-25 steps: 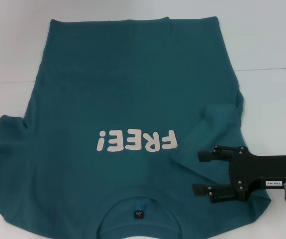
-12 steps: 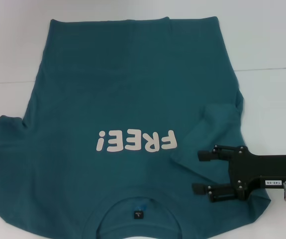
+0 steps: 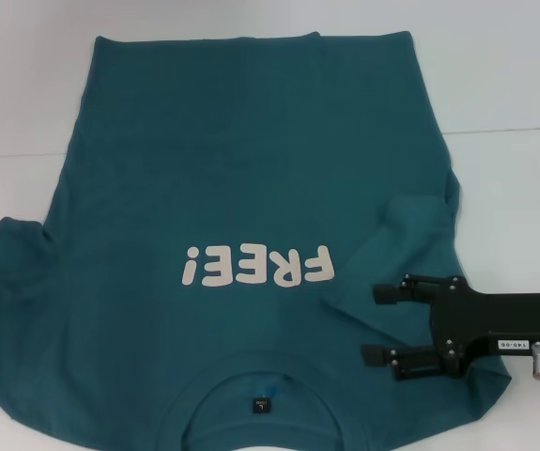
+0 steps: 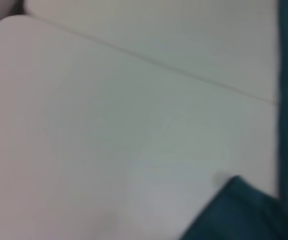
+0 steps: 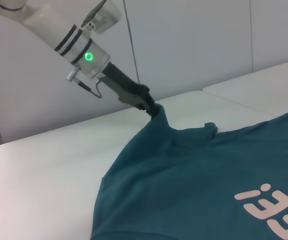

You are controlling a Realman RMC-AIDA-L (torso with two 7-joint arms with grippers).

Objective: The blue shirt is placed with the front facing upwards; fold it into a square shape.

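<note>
Meanwhile, left hand [image 5: 154, 109] pinches blue shirt [image 3: 251, 188]; right hand [image 3: 375, 324] spread.

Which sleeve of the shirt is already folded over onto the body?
The sleeve on the robot's right, beside the right hand, lies folded onto the blue shirt. The other sleeve is spread out.
</note>
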